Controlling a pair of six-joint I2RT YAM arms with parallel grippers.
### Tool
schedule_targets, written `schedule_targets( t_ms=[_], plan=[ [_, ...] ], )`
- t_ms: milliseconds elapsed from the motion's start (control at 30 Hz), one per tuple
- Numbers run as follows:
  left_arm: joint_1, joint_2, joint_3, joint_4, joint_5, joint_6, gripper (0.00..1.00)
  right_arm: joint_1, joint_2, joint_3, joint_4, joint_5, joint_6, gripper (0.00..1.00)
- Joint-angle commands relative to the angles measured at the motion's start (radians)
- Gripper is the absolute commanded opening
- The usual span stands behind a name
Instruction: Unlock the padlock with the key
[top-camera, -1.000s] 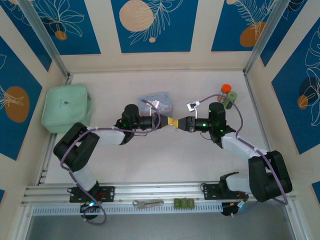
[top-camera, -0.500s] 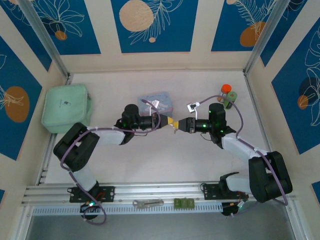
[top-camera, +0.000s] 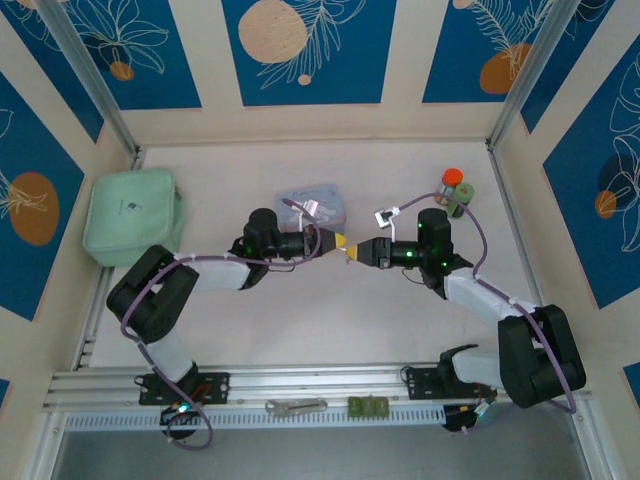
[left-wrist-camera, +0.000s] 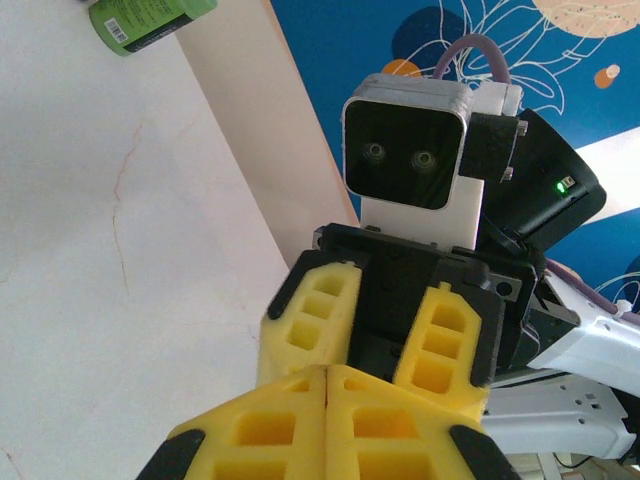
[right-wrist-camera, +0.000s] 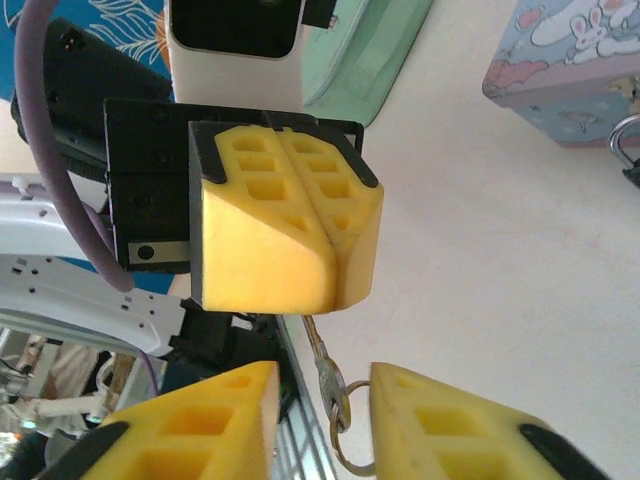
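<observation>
Two hands meet tip to tip over the middle of the bench (top-camera: 330, 315). The left hand (right-wrist-camera: 318, 255) is clenched, its yellow pads pressed flat together, and it pinches the key (right-wrist-camera: 318, 345) at the seam, so the thin silvery shank hangs out below with its ring (right-wrist-camera: 340, 415) dangling. The right hand (left-wrist-camera: 380, 325) is released, with its pads apart on either side of that ring; whether they touch it, I cannot tell. The padlock (right-wrist-camera: 633, 177) hangs from the latch of the blue tin (right-wrist-camera: 565, 70), far of the left hand and apart from both hands. A green pouch (top-camera: 133, 215) lies far left, and small bottles (top-camera: 455, 190) stand far right.
</observation>
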Motion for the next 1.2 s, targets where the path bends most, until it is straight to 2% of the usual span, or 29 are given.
schedule_targets(
  t_ms=[0,200,367,467,533,600,633,667,733,800,933,1033,1167],
  plan=[
    [0.009,-0.027,-0.003,0.031,-0.010,-0.007,0.00,-0.002,-0.006,-0.007,0.011,0.000,0.005,0.23],
    [0.008,-0.028,-0.006,0.038,-0.013,-0.011,0.00,0.009,0.030,0.005,0.036,-0.006,0.015,0.17],
    [0.008,-0.021,-0.012,0.067,-0.027,-0.029,0.00,0.011,0.047,0.004,0.056,-0.004,0.020,0.00],
    [0.008,-0.011,-0.013,0.100,-0.040,-0.052,0.00,0.008,0.046,0.006,0.067,0.002,0.019,0.00],
    [0.012,-0.014,-0.016,0.102,-0.056,-0.050,0.23,0.004,0.045,0.007,0.064,0.007,0.018,0.00],
    [0.029,-0.031,-0.029,0.068,-0.083,-0.020,0.51,-0.003,0.045,0.008,0.055,0.005,0.013,0.00],
    [0.041,-0.045,-0.038,0.043,-0.099,0.002,0.59,-0.008,0.043,0.007,0.047,0.004,0.010,0.00],
    [0.056,-0.065,-0.051,0.008,-0.124,0.032,0.62,-0.012,0.042,0.006,0.037,0.007,0.005,0.00],
    [0.086,-0.113,-0.085,-0.087,-0.200,0.105,0.62,-0.021,0.036,0.000,0.017,0.013,-0.003,0.00],
    [0.101,-0.174,-0.116,-0.243,-0.326,0.208,0.62,-0.034,0.027,-0.010,0.001,0.023,-0.007,0.00],
    [0.080,-0.244,-0.127,-0.486,-0.548,0.389,0.58,-0.056,0.014,-0.024,-0.018,0.055,-0.008,0.00],
    [0.053,-0.229,-0.150,-0.482,-0.644,0.412,0.53,-0.069,0.009,-0.030,-0.033,0.089,-0.004,0.00],
    [0.007,-0.133,-0.172,-0.378,-0.734,0.367,0.47,-0.078,0.013,-0.036,-0.022,0.107,0.013,0.00]
  ],
)
